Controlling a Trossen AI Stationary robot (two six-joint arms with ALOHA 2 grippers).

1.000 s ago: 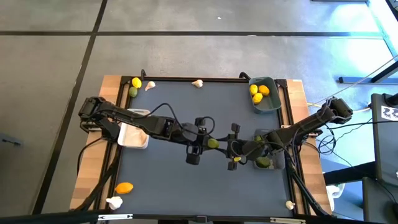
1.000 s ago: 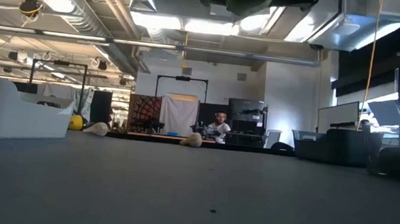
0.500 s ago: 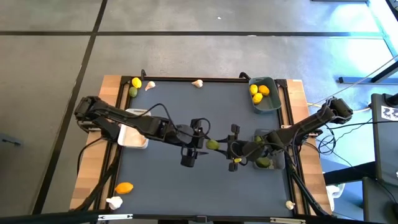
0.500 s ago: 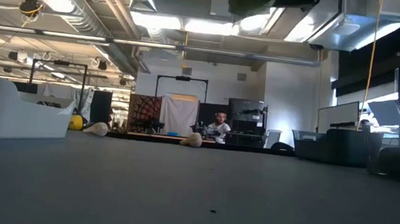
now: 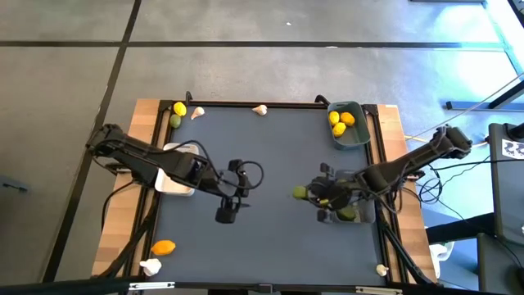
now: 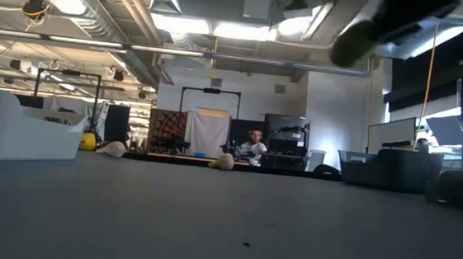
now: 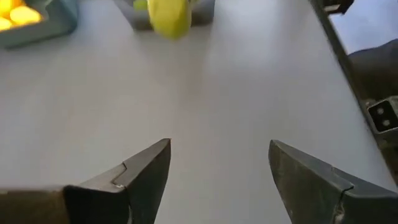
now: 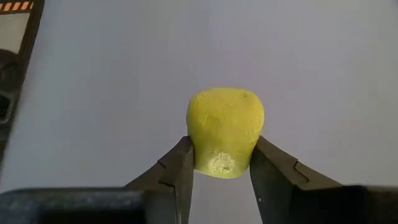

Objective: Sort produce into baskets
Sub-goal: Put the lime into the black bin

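My right gripper (image 5: 305,194) is over the middle of the table, shut on a green lime (image 8: 225,130). The lime also shows in the high view (image 5: 300,193) and high up in the low view (image 6: 354,41). My left gripper (image 7: 217,155) is open and empty, left of centre (image 5: 246,187), facing the lime (image 7: 169,17). The blue-grey basket (image 5: 348,124) with lemons stands at the far right. The dark grey basket (image 5: 360,211) with limes lies under my right arm. The white basket (image 5: 176,176) lies under my left arm. My right gripper pinches the lime's two opposite sides (image 8: 198,152) between its two fingers. The fingers come slanting down from the table's right side, pointing left. The lime is lifted clear of the table.
A lemon (image 5: 179,108), a lime (image 5: 174,121) and a garlic bulb (image 5: 197,113) lie at the far left corner. Another garlic bulb (image 5: 259,109) lies at the far edge. A lemon (image 5: 164,247) and garlic (image 5: 151,265) lie near left, garlic (image 5: 381,269) near right.
The lime was between the two grippers at mid-table. My left gripper has drawn back from it toward the table's left edge. My right gripper has gone a little toward the right edge with the lime, which stays clear of the table.
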